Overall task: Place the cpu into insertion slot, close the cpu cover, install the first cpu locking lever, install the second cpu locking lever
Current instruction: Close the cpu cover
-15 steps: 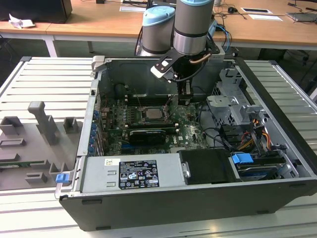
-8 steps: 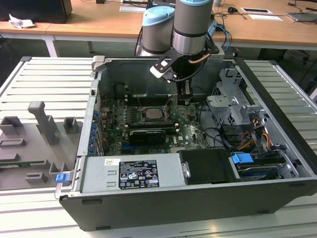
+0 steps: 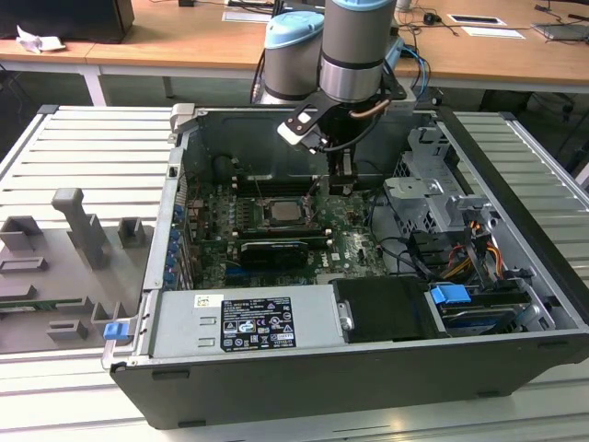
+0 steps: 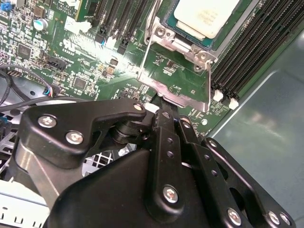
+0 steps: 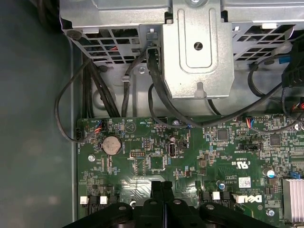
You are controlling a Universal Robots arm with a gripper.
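The cpu (image 3: 279,214) lies flat in its socket on the green motherboard, its silvery-beige top (image 4: 206,14) showing. Beside it is the cpu cover (image 4: 183,45), a silvery frame that stands open, tilted up away from the chip. Thin wire levers (image 3: 317,189) stand up beside the socket, and one wire (image 4: 148,47) runs along the cover's edge. My gripper (image 3: 342,187) hangs just to the exterior view's right of the socket. Its black fingers are shut together (image 5: 162,186), with their tips (image 4: 159,105) close to a bent silvery tab (image 4: 178,92) at the socket's end.
The open case holds a black card (image 3: 273,250) in front of the socket, a metal drive cage (image 3: 428,198) with cables on the exterior view's right, and a power supply (image 3: 244,322) at the front. Black memory slots (image 4: 247,52) flank the socket. Grey fixtures (image 3: 78,230) stand outside.
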